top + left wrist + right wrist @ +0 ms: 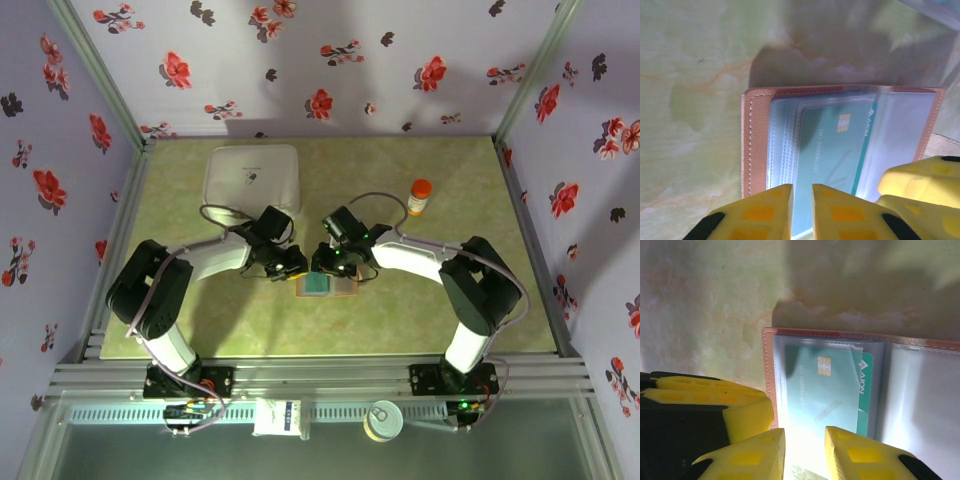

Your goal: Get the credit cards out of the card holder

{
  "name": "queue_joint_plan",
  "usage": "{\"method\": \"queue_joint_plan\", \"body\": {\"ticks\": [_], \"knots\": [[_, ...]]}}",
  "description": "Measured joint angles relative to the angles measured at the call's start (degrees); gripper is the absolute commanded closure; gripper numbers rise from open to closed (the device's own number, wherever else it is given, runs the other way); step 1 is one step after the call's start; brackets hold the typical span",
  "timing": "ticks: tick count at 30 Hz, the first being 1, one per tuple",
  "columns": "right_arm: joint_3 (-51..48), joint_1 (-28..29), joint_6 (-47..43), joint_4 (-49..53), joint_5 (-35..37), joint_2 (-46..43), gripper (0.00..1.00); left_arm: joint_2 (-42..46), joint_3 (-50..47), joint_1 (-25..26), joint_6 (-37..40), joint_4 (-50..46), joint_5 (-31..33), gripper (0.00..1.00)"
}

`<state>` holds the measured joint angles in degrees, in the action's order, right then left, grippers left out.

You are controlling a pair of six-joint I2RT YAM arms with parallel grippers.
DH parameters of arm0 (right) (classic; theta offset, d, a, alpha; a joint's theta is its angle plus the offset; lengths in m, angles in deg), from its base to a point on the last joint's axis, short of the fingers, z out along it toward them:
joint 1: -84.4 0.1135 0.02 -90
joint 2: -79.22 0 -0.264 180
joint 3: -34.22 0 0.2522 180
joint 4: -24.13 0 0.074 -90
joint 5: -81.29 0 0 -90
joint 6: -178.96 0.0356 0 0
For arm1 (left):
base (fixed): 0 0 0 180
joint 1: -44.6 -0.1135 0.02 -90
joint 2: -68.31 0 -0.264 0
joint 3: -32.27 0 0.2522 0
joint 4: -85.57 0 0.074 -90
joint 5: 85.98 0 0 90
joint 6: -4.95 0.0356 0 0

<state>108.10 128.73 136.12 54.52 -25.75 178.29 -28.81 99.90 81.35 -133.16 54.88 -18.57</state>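
- Left tool [802, 192]: narrow gap at the lower edge of card holder [752, 145], grip unclear.
- Right tool [805, 437]: narrow, glare between.
- Teal credit card [832, 150] blurred under sleeve [783, 145].

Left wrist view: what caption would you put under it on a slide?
Left gripper poised over an open card holder, a teal credit card in its clear sleeve.

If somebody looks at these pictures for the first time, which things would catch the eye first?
The reddish-brown leather card holder lies open at mid-table, a teal credit card with a gold chip showing through its clear sleeve. The yellow-fingered left end effector and right end effector hang over it from either side. Farther back stand a white square box on the left and an orange-capped bottle on the right.
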Motion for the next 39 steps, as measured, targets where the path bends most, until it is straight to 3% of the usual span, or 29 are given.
{"method": "queue_joint_plan", "body": {"ticks": [39], "knots": [[-2.82, -2.8, -1.29, 0.81, 1.44, -0.11, 0.73, -2.25, -0.35, -0.39, 0.02, 0.24, -0.46, 0.87]]}}
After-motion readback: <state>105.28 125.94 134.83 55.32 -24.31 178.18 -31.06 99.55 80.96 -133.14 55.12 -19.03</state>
